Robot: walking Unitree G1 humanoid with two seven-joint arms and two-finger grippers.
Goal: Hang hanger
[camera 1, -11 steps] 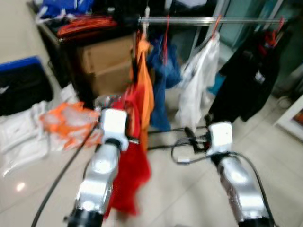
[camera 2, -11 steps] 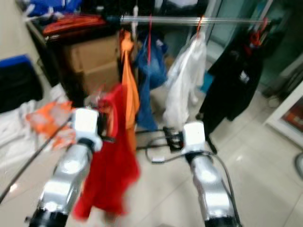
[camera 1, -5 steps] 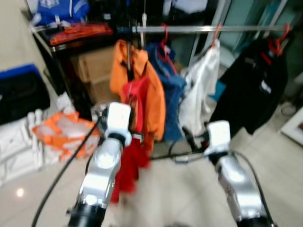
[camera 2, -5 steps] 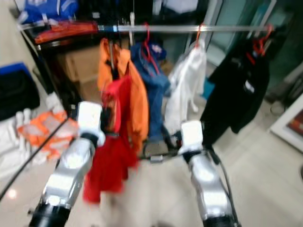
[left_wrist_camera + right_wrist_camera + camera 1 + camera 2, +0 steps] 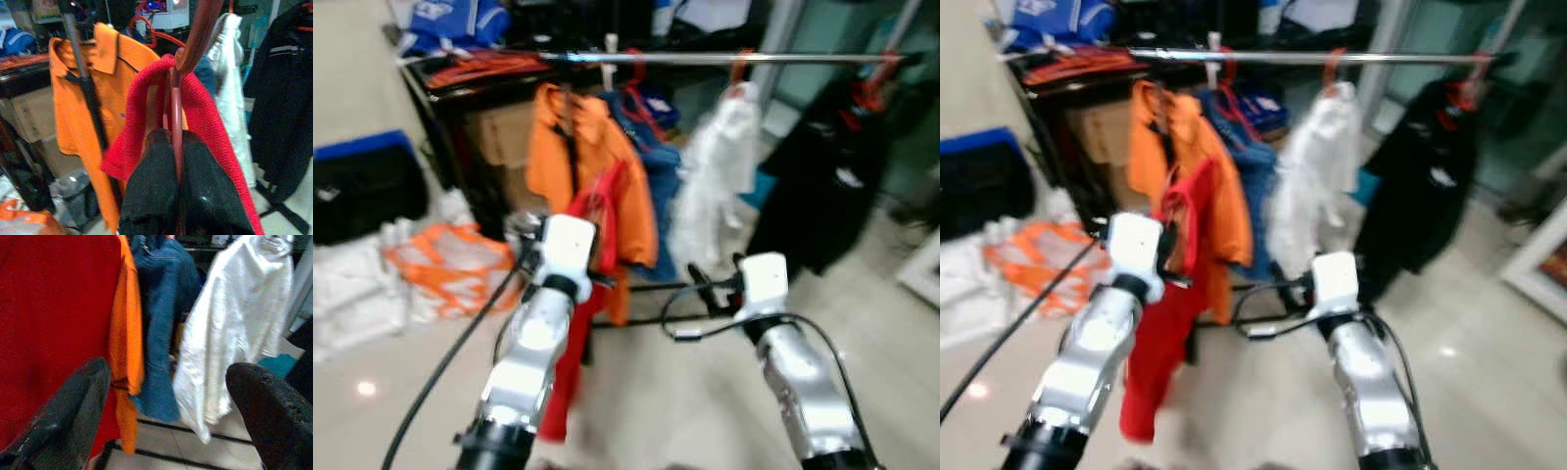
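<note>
The dark red plastic hanger [image 5: 172, 98], draped with a red knitted garment [image 5: 205, 122], is clamped upright in the closed left gripper [image 5: 173, 142] below the silver clothes rail [image 5: 724, 59], hook up for hanging, while the right gripper [image 5: 166, 396] is held open beside it.

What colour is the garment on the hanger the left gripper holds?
Red sweater, clearest in the left wrist view.
</note>
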